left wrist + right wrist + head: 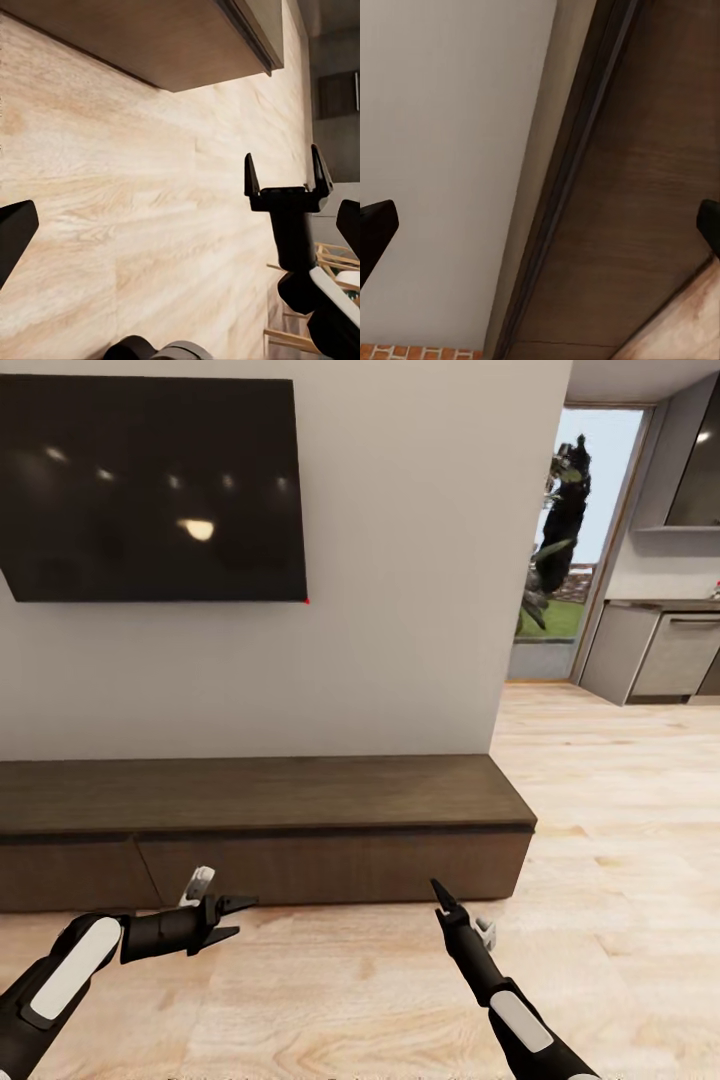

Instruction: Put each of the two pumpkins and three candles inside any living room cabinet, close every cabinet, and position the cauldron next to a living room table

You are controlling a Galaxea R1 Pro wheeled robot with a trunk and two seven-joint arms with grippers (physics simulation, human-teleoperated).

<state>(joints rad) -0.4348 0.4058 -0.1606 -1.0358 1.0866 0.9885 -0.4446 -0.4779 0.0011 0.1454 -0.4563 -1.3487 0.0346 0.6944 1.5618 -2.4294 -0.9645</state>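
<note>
Cabinet (300,830) lay at 12 o'clock, long axis 9-to-3, drawers shut | left gripper (232,920) spread, empty | right gripper (440,892) spread, empty, equally near.

Black TV (150,488) wall-mounted far left on a plain pale wall (400,610), ceiling light spots reflecting in the screen. Light wood plank floor (600,840) runs from near to far right. Far right: tall glazed door (570,540) with dark shrubs and grass outside. Right of it, grey kitchen units (660,655) with a counter (665,603) on top and a dark upper cupboard (695,460) above.
</note>
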